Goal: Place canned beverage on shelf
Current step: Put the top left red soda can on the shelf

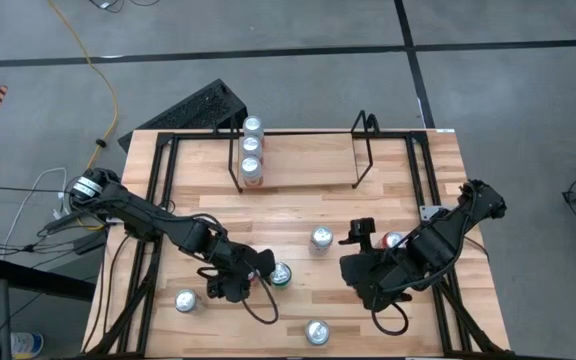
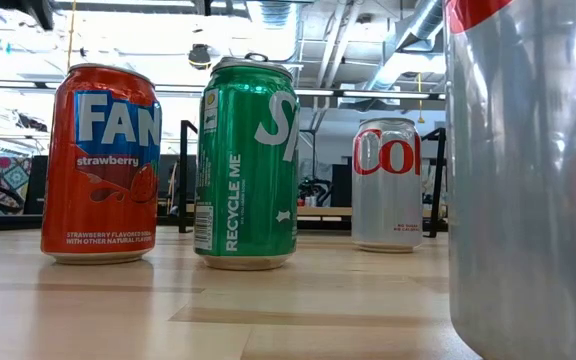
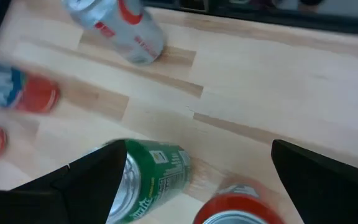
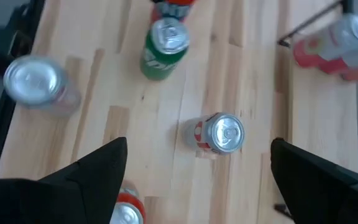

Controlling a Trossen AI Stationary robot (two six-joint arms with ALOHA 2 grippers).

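The shelf [image 1: 303, 165] stands at the far middle of the table, with three cans [image 1: 251, 146] upright in a row on its left end. Several loose cans stand upright on the wood. My left gripper [image 1: 240, 280] hovers open above a green can [image 3: 154, 177] and a red strawberry can [image 3: 235, 208]. Both cans show between its fingers [image 3: 197, 149], and the low view shows no finger down beside them. My right gripper [image 4: 199, 143] hangs open higher up, right of centre, over a silver-and-red can [image 4: 219, 134].
More silver cans stand near the table's front edge [image 1: 316, 332] and front left [image 1: 186, 300], and one [image 1: 395, 240] stands by the right arm. A red-topped can [image 4: 126, 213] shows under the right gripper. The black tube frame [image 1: 158, 200] runs around the tabletop.
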